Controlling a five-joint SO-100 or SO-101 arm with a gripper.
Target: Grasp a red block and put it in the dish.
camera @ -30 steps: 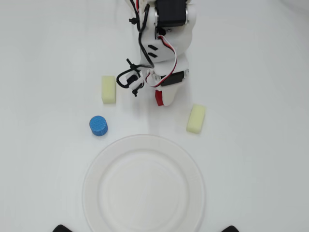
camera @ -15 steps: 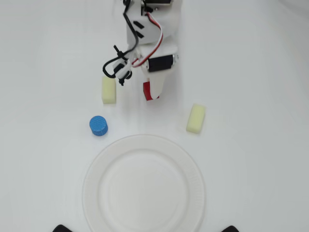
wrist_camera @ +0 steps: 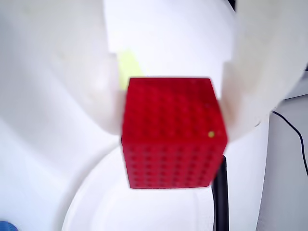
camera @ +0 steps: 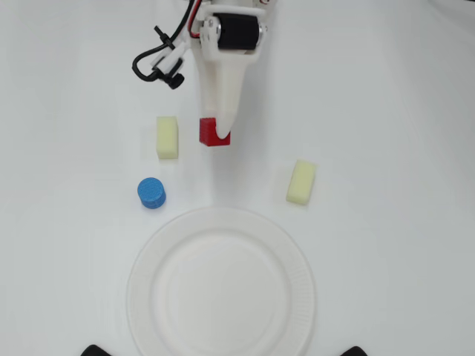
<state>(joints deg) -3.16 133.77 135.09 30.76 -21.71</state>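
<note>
Block (wrist_camera: 173, 132) sits gripped in my jaws; grasp looks done, carrying it to the dish (camera: 220, 293) remains.

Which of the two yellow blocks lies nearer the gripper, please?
The yellow block left of the red block in the overhead view; the other lies farther from the gripper, toward the lower right.

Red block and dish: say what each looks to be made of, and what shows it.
The red block looks like matte hard plastic, possibly 3D-printed: its faces carry a fine, regular grid of dots and its edges are crisp. The dish looks like a thin white paper plate: a dull, non-glossy surface and a rim pressed into fine radial ribs. Neither material can be confirmed from looks alone.
</note>
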